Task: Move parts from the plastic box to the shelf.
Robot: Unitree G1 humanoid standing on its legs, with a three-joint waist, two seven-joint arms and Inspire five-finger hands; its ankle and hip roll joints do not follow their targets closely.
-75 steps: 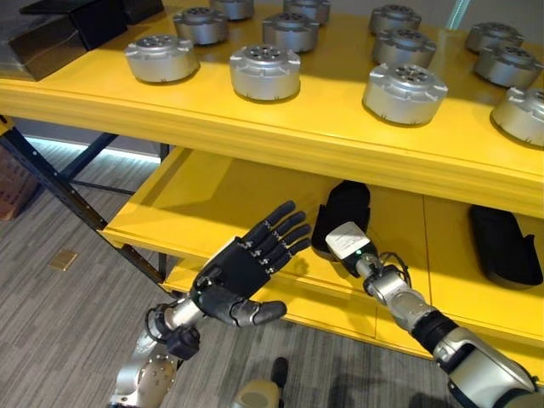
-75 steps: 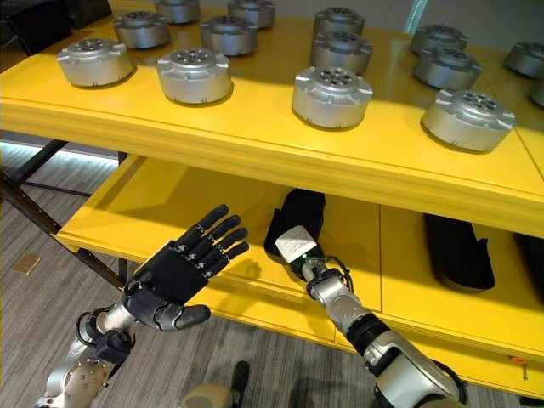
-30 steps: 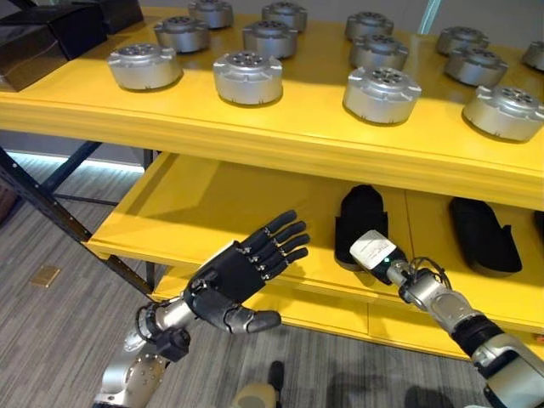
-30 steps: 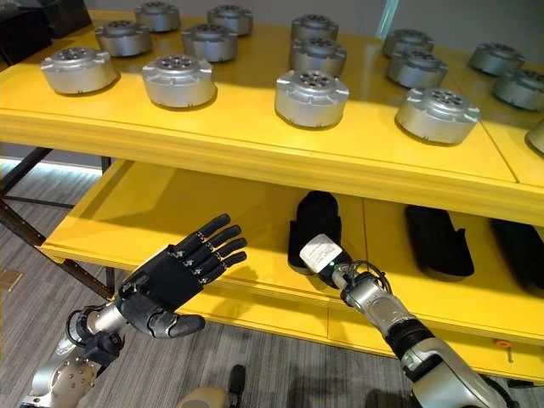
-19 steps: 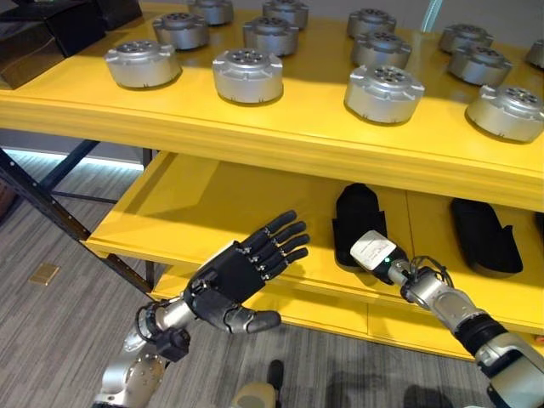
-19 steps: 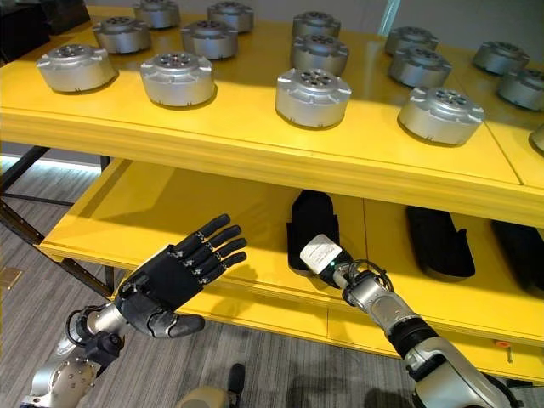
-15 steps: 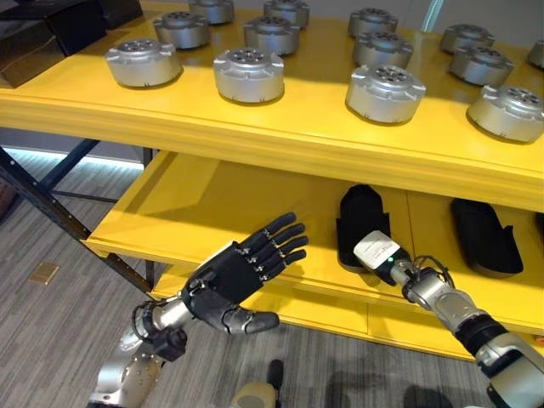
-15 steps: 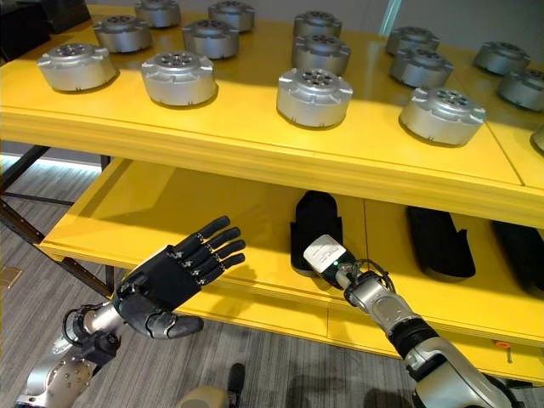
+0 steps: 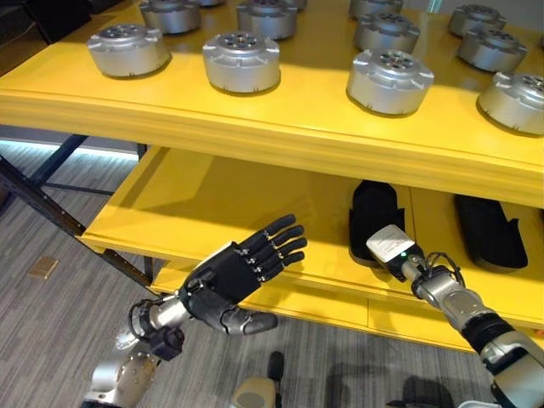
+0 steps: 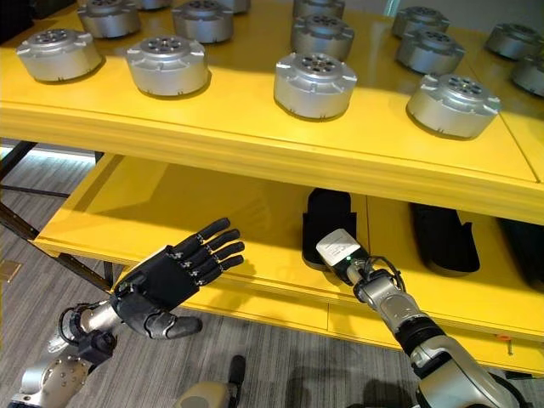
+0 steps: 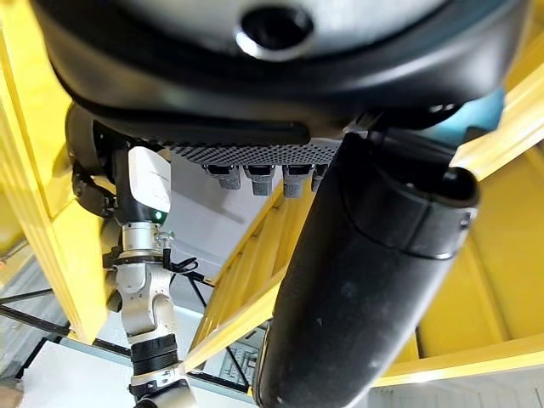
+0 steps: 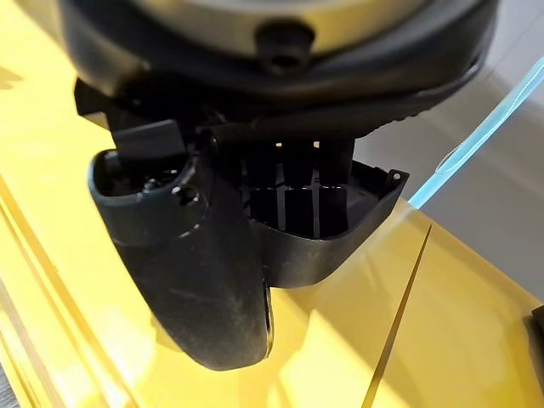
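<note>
Left hand [image 9: 231,280]: held in front of the lower shelf's [image 9: 212,212] front edge, palm down, fingers straight and spread, thumb out to the side. It holds nothing.

Right hand [image 12: 280,204]: reaches onto the lower shelf, inside a black moulded part [image 10: 330,223] that lies just behind the front edge. In the right wrist view the fingers lie against the part's ribbed dark wall. The hand grips the part; how far it is closed cannot be told.

Lower shelf, count: in the left eye view, two black moulded parts lie lengthwise, front to back. The second part [image 9: 491,234] lies toward the shelf's right end, apart from the first. In the right eye view, the edge of a further dark shape [image 10: 529,251] shows at the far right; its identity cannot be determined.

Upper shelf [image 9: 280,127], count: about twelve round silver metal parts [image 9: 241,61] are visible in the left eye view, standing in rows from near the front edge to the rear, none touching.
</note>
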